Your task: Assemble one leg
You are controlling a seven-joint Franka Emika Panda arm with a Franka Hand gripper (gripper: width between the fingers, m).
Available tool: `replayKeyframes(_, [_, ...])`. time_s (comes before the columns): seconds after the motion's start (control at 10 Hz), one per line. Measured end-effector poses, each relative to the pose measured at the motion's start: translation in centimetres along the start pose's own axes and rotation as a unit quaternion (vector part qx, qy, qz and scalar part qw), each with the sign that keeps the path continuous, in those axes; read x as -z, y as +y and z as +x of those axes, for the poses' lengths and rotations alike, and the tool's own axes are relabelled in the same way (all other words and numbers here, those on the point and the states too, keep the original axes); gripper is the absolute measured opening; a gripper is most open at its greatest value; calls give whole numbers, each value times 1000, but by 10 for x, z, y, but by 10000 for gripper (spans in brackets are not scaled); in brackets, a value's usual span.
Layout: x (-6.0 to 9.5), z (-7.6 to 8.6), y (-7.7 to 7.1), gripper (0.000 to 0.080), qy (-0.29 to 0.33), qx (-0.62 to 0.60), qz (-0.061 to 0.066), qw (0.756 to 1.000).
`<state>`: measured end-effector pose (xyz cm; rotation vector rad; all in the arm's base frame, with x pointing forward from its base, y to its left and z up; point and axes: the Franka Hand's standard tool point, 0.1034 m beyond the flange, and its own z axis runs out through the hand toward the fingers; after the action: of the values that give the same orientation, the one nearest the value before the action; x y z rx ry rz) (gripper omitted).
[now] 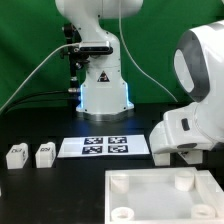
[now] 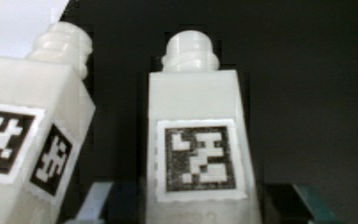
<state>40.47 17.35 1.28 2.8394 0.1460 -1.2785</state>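
Note:
In the wrist view a white leg [image 2: 197,130] lies flat, with a rounded peg at its far end and a black-and-white tag on its face. My gripper [image 2: 202,210] is closed on it. One finger [image 2: 108,205] is close beside the leg and the other finger is on the other side. A second leg [image 2: 34,120] lies right beside it. In the exterior view the arm's white wrist [image 1: 185,130] hides most of these two legs and the fingers. Two more legs [image 1: 16,153] [image 1: 44,153] lie at the exterior view's left.
The marker board [image 1: 107,146] lies in the middle of the black table. The large white panel with round corner sockets [image 1: 150,178] lies at the front. The robot base [image 1: 103,90] and cables stand at the back.

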Motion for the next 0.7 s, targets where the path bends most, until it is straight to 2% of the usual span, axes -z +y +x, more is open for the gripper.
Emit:
replayKeyframes(0.5, [1,0,1,293,1,0,0,1000])
replayKeyframes(0.6, [19,-3,7,293,11,16,4,1000])
replayKeyframes(0.7, [49,-13,16,293,37,30,8,999])
